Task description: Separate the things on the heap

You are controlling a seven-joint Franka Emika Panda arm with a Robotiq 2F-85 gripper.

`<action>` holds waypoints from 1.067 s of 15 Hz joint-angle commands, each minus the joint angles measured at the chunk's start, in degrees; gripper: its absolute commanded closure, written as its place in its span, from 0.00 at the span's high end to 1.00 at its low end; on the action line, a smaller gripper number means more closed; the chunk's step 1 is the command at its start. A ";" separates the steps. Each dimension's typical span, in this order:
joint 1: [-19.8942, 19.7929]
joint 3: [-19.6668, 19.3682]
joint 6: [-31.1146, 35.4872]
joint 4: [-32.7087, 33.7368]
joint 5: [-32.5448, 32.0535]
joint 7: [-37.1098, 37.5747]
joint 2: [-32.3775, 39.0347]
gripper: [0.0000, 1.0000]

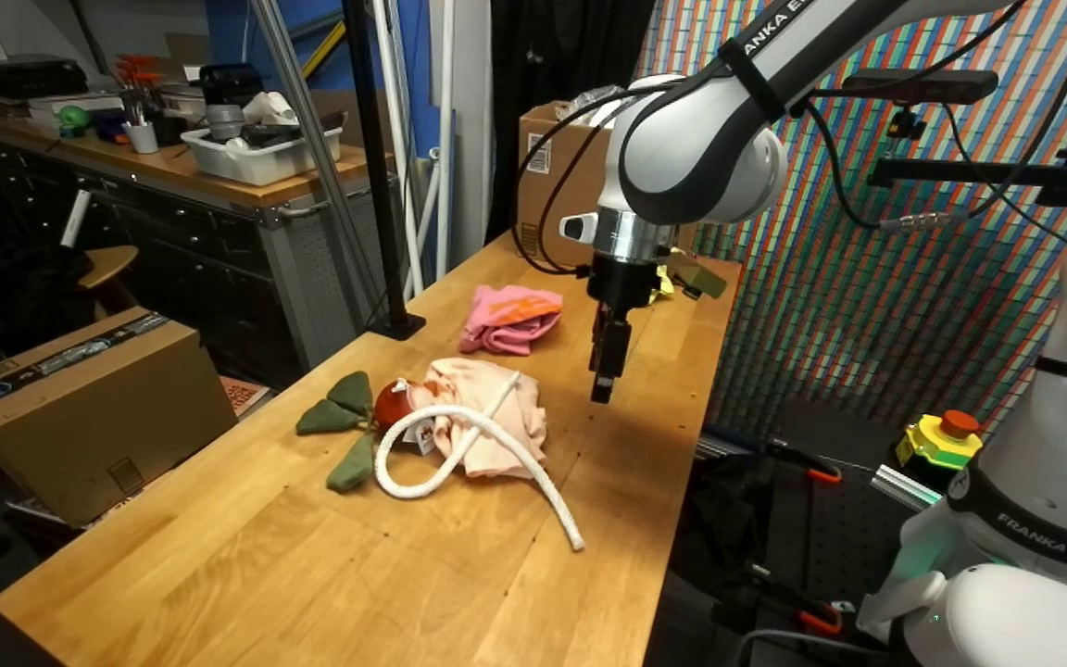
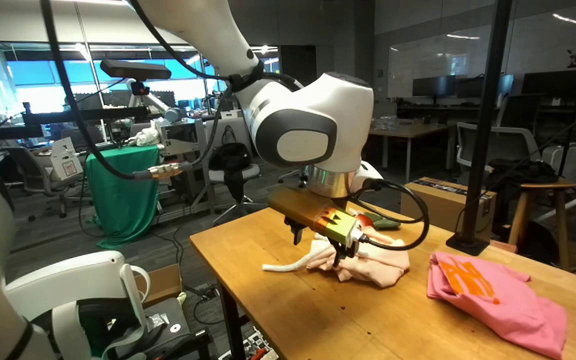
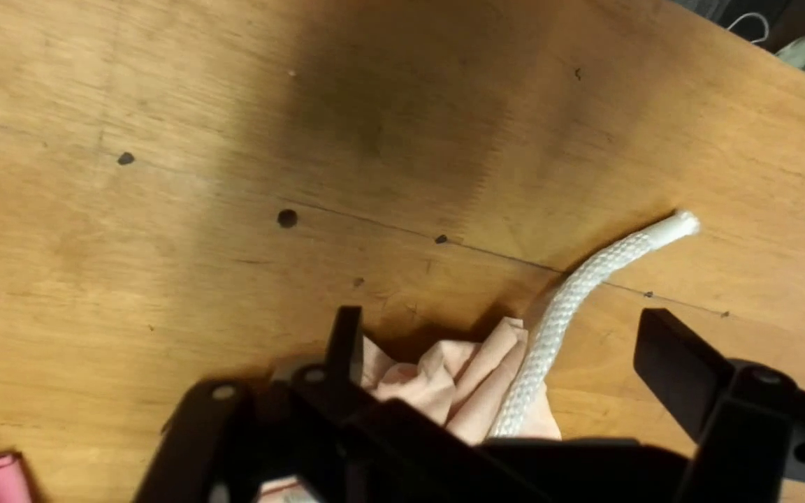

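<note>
In an exterior view, green leaves (image 1: 330,419) sit at 9 o'clock of the beige cloth (image 1: 517,417), red object (image 1: 392,405) tucked between, white rope (image 1: 479,422) looped on top, so we reckon that lot needs splitting. Pink cloth (image 1: 506,324) lies apart at 12 on the tabletop (image 1: 311,556), presumably sorted. Our fingers (image 3: 682,370) hang empty, wide apart, around 2–3 o'clock, probably to straddle the rope.
</note>
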 commanded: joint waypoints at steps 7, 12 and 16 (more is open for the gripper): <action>-0.62 5.96 4.90 0.90 -15.87 16.52 1.06 1.00; -0.39 7.56 4.36 2.87 -20.65 22.67 2.02 1.00; -0.47 8.14 2.77 5.70 -19.05 27.56 4.05 1.00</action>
